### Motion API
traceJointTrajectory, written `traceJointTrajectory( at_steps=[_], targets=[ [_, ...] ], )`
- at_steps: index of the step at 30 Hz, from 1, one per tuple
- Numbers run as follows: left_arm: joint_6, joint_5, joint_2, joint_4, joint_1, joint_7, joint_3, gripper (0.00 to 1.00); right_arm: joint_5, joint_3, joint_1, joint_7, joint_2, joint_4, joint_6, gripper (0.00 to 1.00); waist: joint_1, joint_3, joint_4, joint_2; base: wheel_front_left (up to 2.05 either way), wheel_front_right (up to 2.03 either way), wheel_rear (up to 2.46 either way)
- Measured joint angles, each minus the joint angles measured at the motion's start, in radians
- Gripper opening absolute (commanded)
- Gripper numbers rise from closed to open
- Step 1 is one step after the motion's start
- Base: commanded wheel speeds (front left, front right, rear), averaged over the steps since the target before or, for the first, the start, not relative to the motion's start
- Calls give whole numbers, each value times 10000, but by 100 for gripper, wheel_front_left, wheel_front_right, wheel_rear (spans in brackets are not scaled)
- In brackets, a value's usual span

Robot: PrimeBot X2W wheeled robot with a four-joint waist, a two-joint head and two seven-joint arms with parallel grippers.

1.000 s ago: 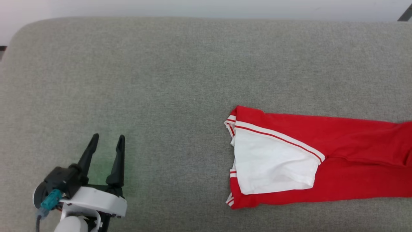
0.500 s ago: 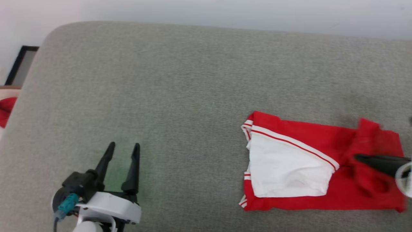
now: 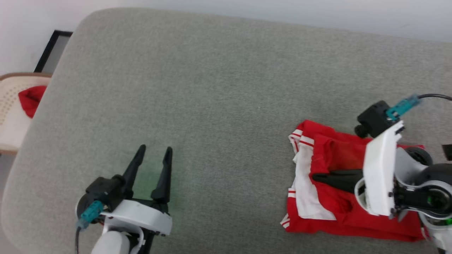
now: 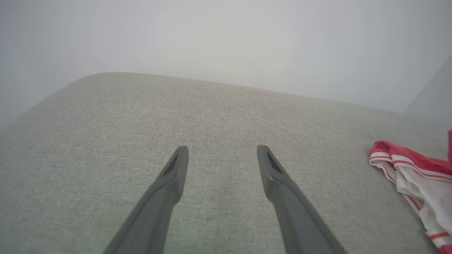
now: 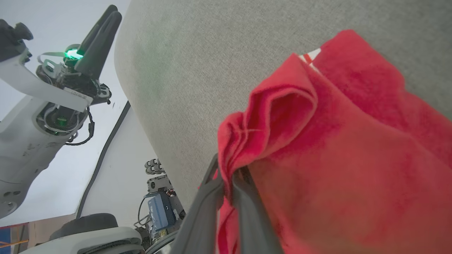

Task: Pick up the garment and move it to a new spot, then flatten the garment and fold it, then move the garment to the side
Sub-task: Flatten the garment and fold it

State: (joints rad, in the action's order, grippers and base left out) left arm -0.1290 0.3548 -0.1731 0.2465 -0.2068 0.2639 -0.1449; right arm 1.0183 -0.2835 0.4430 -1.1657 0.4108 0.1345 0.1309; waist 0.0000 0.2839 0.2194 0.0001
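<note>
The garment point(image 3: 332, 208), red with a white sleeve and striped trim, lies bunched at the right of the grey cushion point(image 3: 226, 88). My right gripper point(image 3: 316, 177) points left across it and is shut on a fold of its red cloth. In the right wrist view the dark fingers point(image 5: 226, 183) pinch a gathered red edge of the garment point(image 5: 335, 158). My left gripper point(image 3: 153, 151) stands open and holds nothing at the lower left, far from the garment. In the left wrist view the left gripper point(image 4: 222, 155) hovers over bare cushion, with the garment's point(image 4: 420, 176) striped edge at the far right.
A pale basket with a red cloth point(image 3: 31, 99) in it stands past the cushion's left edge. A dark frame point(image 3: 46, 53) leans by the wall at the back left. The other arm point(image 5: 42, 106) shows in the right wrist view.
The camera has swung, shifting the whole picture. My right gripper has carried a red fold leftward over the garment, which is now shorter and more bunched. The left gripper stays open.
</note>
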Motion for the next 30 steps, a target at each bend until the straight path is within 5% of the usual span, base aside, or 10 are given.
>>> traceJointTrajectory(
  at_steps=[16, 18, 20, 30],
  targets=[
    [0, 163, 192, 173, -383, 0, -201, 100, -514, -1319, 854, 1536, -360, -1824, 0, 0, 0, 507, 216, 0, 0, 0, 0],
    [0, 186, 178, 219, -387, 0, -215, 100, -378, -1461, 914, 1728, -403, -1969, 0, 42, 0, 476, 182, 0, 0, 0, 0],
    [0, 238, 142, 267, -384, 0, -211, 100, -184, -1559, 979, 1854, -426, -2042, 0, 100, 0, 413, 131, 0, 0, 0, 0],
    [0, 445, -159, 424, -175, 0, -255, 100, 543, -1467, 1018, 2633, 35, -2132, 0, 100, 0, -210, -293, 0, 0, 0, 0]
  ],
)
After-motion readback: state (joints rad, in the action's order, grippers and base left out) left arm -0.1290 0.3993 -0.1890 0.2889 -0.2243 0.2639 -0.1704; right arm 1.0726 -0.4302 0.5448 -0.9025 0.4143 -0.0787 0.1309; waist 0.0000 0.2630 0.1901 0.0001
